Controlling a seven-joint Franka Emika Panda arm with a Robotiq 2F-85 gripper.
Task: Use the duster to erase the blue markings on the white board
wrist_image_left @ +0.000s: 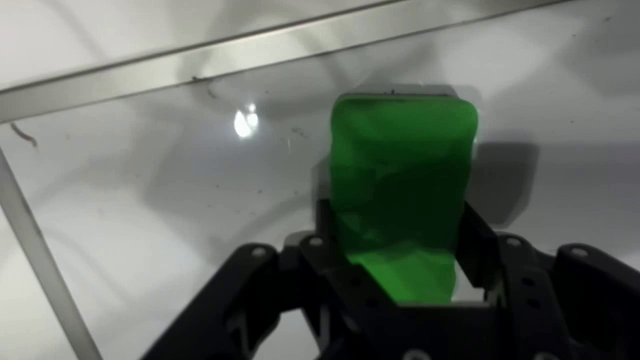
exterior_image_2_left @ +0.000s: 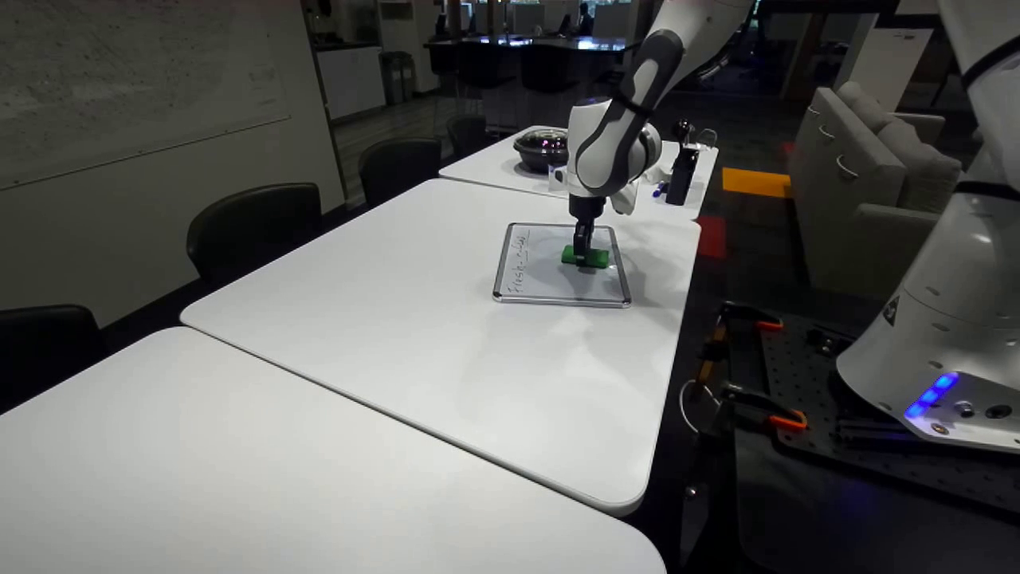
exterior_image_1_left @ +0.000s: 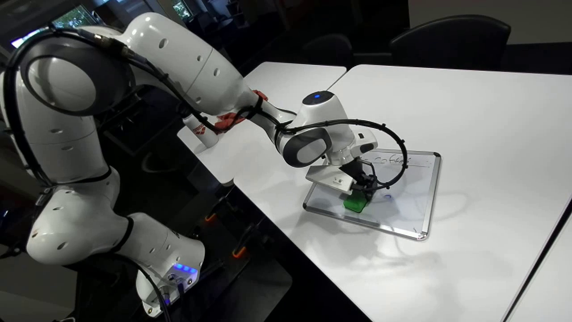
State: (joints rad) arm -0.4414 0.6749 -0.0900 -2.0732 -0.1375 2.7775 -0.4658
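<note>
The white board (exterior_image_1_left: 413, 208) with a silver frame lies flat on the white table; it also shows in an exterior view (exterior_image_2_left: 546, 275) and the wrist view (wrist_image_left: 225, 165). My gripper (wrist_image_left: 395, 215) is shut on the green duster (wrist_image_left: 400, 140), its fingers along the long sides. The duster (exterior_image_1_left: 356, 202) is down at the board; I cannot tell if it touches. A blue mark (exterior_image_1_left: 387, 196) shows beside the gripper in an exterior view. Dark handwriting (exterior_image_2_left: 518, 267) runs along one side of the board. What is under the duster is hidden.
A red cloth (exterior_image_1_left: 229, 120) and a white bottle (exterior_image_1_left: 202, 131) are on the neighbouring table. A black bowl with a clear lid (exterior_image_2_left: 542, 149) and a black holder (exterior_image_2_left: 682, 177) stand there too. Black chairs (exterior_image_2_left: 255, 231) line the table's far side.
</note>
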